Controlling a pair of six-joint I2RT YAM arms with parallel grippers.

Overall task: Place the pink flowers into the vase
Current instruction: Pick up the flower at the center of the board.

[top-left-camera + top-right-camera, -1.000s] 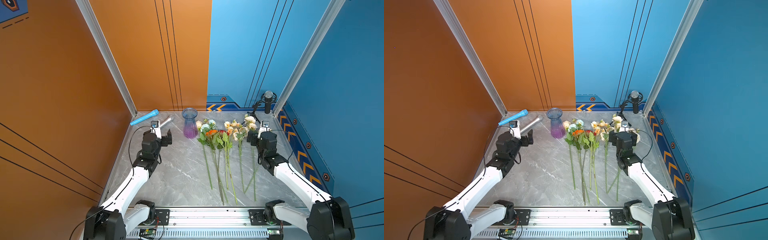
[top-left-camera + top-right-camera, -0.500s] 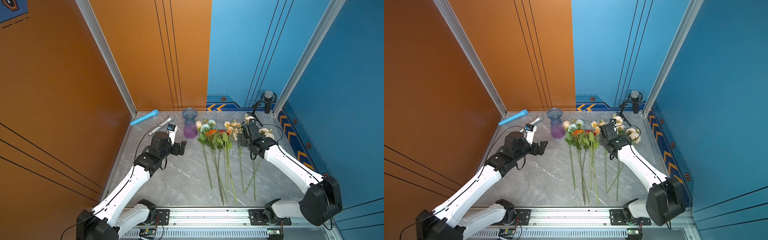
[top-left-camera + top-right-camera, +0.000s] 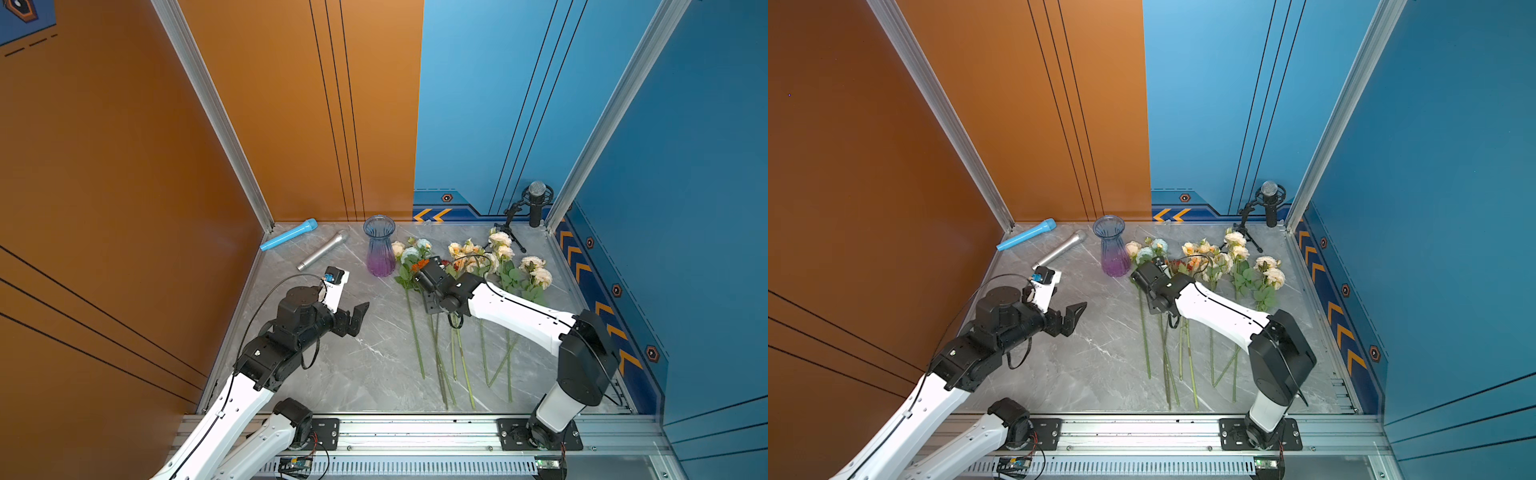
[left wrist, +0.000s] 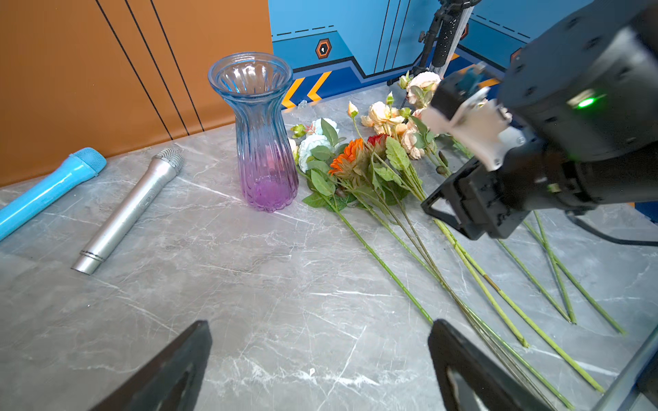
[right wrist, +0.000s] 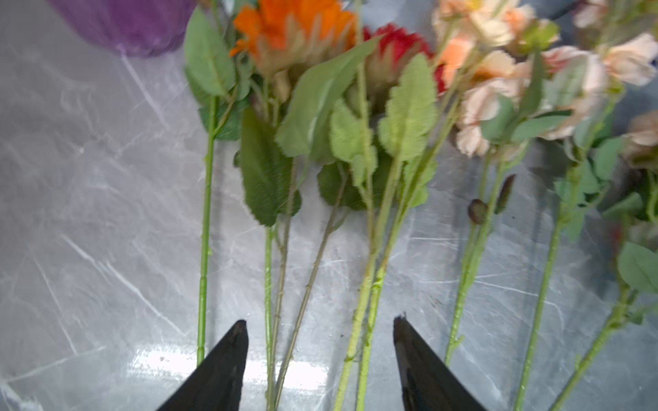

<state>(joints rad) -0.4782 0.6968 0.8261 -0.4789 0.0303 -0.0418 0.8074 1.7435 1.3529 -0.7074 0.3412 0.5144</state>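
The pink flowers (image 3: 500,240) (image 3: 1235,240) (image 4: 423,80) lie flat at the right end of the row of stems, blooms toward the back wall. The ribbed glass vase (image 3: 380,249) (image 3: 1113,250) (image 4: 263,142) stands upright and empty, left of the row. My right gripper (image 3: 431,308) (image 3: 1154,308) (image 5: 318,324) is low over the middle of the row, left of the pink stems. It is open, with several thin and pale green stems between its fingers. My left gripper (image 3: 359,321) (image 3: 1075,316) (image 4: 320,324) hangs open over bare table, left of the stems.
A blue microphone (image 3: 289,235) and a silver microphone (image 3: 323,250) lie left of the vase. A black microphone on a stand (image 3: 536,203) fills the back right corner. A white and pale blue bloom stem (image 3: 411,251) and orange and red flowers (image 4: 347,160) lie beside the vase.
My right arm swung left from the pink blooms to the middle stems, and its jaws have narrowed. My left arm moved away from the left wall toward the table's middle.
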